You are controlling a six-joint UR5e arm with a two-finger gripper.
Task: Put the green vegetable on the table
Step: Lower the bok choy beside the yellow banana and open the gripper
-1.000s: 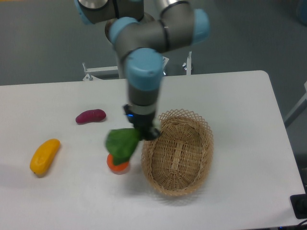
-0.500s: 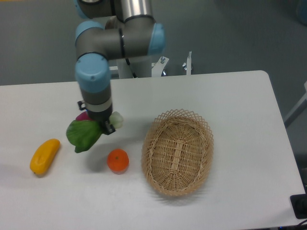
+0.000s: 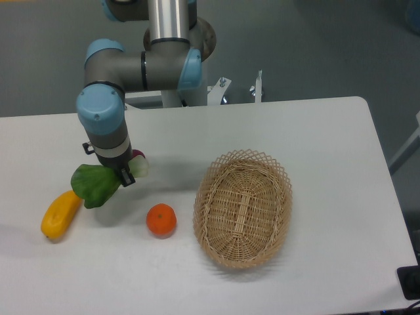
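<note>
**Inspector A:** Location of the bok choy?

**Inspector B:** Left part of the counter, held in the gripper. Dark green leafy end points left and toward the near edge; pale stalk end shows at the right of the gripper. Whether the leaves touch the counter surface cannot be determined from this view.

**Inspector A:** Gripper condition?

**Inspector B:** Clamped on the bok choy, roughly where leaf meets stalk. It points downward from the arm, whose grey and blue joints rise to the far side.

**Inspector A:** Nearest items?

**Inspector B:** A yellow oblong fruit lies on the counter just left of and nearer than the leafy end; the leaf tip sits just beside its upper end, contact not determinable. A sliver of a purple item shows behind the gripper, mostly hidden.

**Inspector A:** Further out?

**Inspector B:** An orange sits on the counter to the right and nearer, apart from the bok choy. Right of that, an oval wicker basket stands on the counter, close to the orange but not touching it.
</note>
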